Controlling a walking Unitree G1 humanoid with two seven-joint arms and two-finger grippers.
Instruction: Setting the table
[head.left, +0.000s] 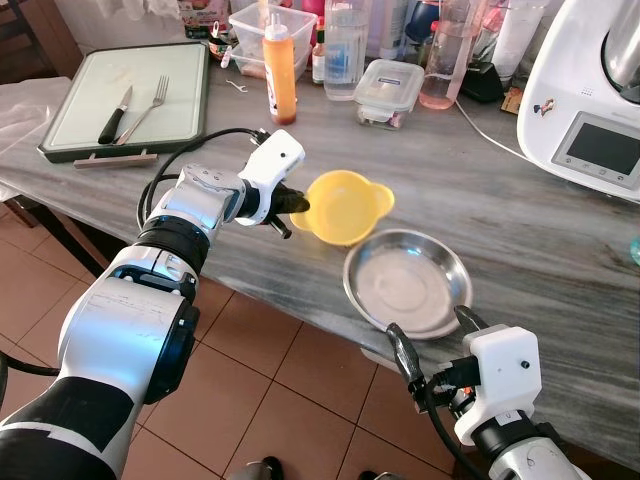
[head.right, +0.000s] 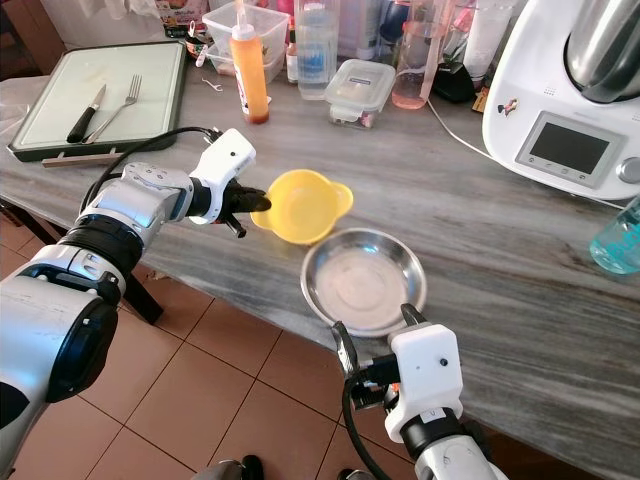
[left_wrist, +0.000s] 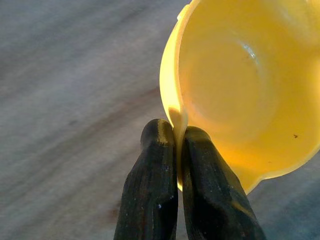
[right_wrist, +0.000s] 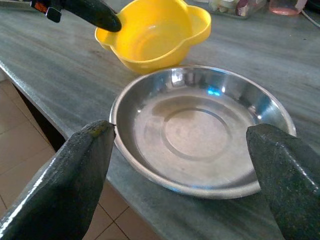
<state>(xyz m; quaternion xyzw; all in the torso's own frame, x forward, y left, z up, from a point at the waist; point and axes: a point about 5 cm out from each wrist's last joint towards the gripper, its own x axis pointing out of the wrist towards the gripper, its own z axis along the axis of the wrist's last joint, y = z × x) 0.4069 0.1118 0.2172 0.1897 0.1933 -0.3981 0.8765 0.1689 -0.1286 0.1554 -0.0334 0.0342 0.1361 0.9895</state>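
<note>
Grey streaky surface (head.left: 520, 240) is what I'm working over, clutter along the back. Steel plate (head.left: 407, 284) sits at the near edge, and my right jaws (head.left: 435, 338) hang wide apart just off that edge, plate dead ahead between them. Yellow bowl (head.left: 345, 206) sits just behind the plate, rim pinched tight in my left jaws (head.left: 297, 205), so left's the closer one for it.

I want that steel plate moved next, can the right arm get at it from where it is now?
Probably yes: the right gripper sits open at the steel plate, nothing between them.
</note>
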